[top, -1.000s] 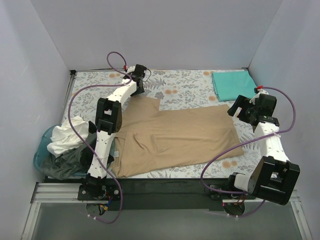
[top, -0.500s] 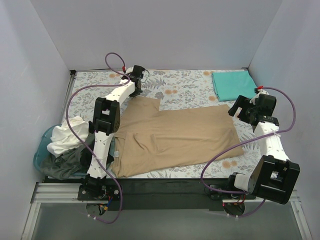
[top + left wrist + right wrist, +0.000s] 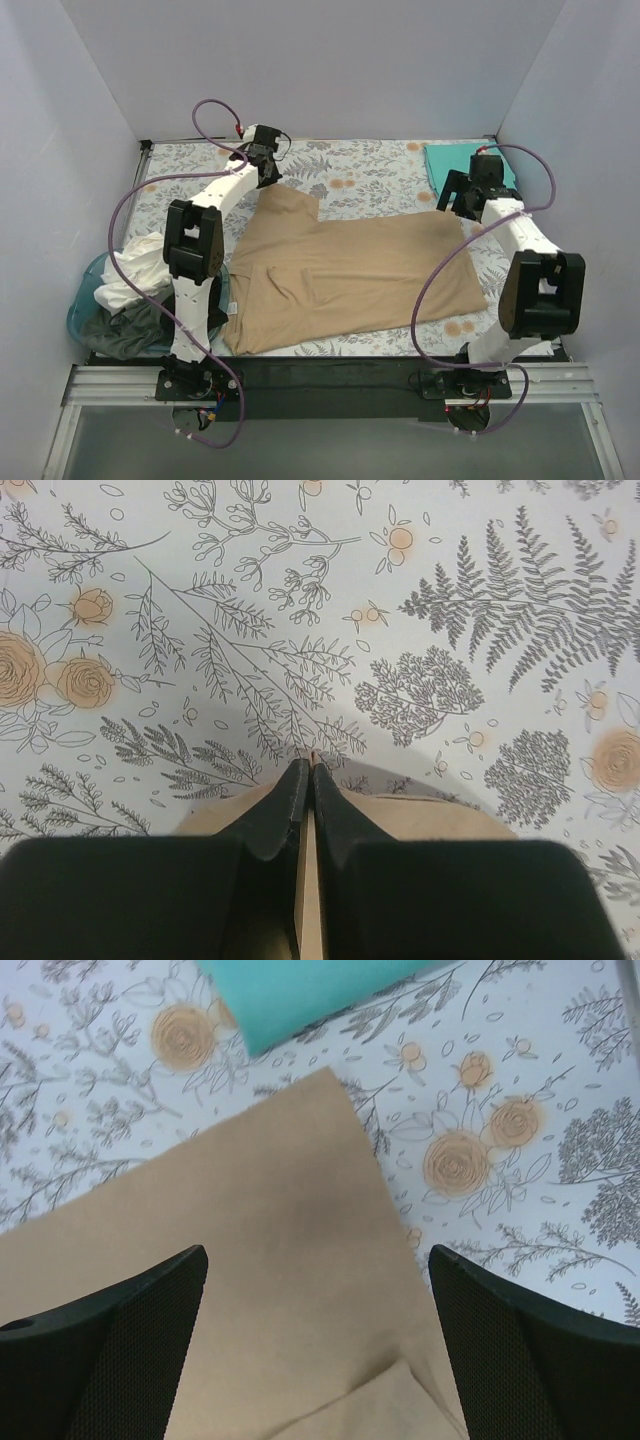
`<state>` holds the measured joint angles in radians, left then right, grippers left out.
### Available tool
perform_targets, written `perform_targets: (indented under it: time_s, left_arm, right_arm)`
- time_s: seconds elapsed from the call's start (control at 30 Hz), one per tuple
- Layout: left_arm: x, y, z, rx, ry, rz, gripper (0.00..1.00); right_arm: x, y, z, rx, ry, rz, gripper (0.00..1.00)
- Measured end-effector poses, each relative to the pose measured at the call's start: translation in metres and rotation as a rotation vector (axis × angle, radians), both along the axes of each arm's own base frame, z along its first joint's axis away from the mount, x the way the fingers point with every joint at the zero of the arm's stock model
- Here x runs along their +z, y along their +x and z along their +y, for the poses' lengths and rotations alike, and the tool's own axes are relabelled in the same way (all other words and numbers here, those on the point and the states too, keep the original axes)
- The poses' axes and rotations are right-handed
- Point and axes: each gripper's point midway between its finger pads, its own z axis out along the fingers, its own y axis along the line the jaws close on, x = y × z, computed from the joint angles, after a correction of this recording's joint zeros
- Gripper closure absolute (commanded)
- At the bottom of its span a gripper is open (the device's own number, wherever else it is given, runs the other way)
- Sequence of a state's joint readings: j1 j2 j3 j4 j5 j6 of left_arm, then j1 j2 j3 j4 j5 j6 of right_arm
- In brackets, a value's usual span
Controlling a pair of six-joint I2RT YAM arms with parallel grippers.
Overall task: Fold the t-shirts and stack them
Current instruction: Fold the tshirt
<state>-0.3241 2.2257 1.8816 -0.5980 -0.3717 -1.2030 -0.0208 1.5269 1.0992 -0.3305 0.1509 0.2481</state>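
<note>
— Where is the tan t-shirt (image 3: pixel 350 270)?
— It lies spread across the middle of the floral table (image 3: pixel 370 175). It is mostly flat with soft creases. A fold line runs along its near left part, and one sleeve reaches toward the far left.
— And the grippers?
— The left gripper (image 3: pixel 311 765) is at that far sleeve, its jaws pressed together with a thin edge of tan cloth pinched between them. The right gripper (image 3: pixel 315 1255) is above the shirt's far right corner, jaws spread wide and holding nothing.
— The other shirts?
— The teal t-shirt (image 3: pixel 442 162) lies folded flat at the far right of the table, just beyond the tan one. The white t-shirt (image 3: pixel 130 275) is crumpled in the blue basket (image 3: pixel 78 305) at the table's left edge, on top of dark cloth (image 3: pixel 120 338).
</note>
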Motion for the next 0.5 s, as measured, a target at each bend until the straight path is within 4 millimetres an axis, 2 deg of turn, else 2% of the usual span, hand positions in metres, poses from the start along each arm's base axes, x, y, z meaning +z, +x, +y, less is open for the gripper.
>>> perform_targets:
  time_s: [0.07, 0.17, 0.3, 0.5]
  left_arm:
    - [0.012, -0.002, -0.001, -0.007, -0.020, -0.031, 1.00]
    - [0.020, -0.009, -0.002, -0.019, -0.041, -0.051, 1.00]
    - [0.017, -0.021, -0.004, -0.033, -0.064, -0.046, 1.00]
    - [0.003, -0.041, -0.004, -0.042, -0.090, -0.014, 1.00]
  right_arm:
    - [-0.005, 0.016, -0.005, -0.042, -0.033, 0.025, 0.04]
    - [-0.020, 0.035, -0.011, -0.100, -0.083, 0.075, 0.05]
    - [-0.039, 0.051, -0.010, -0.139, -0.155, 0.149, 0.05]
    - [-0.061, 0.051, 0.009, -0.123, -0.211, 0.223, 0.08]
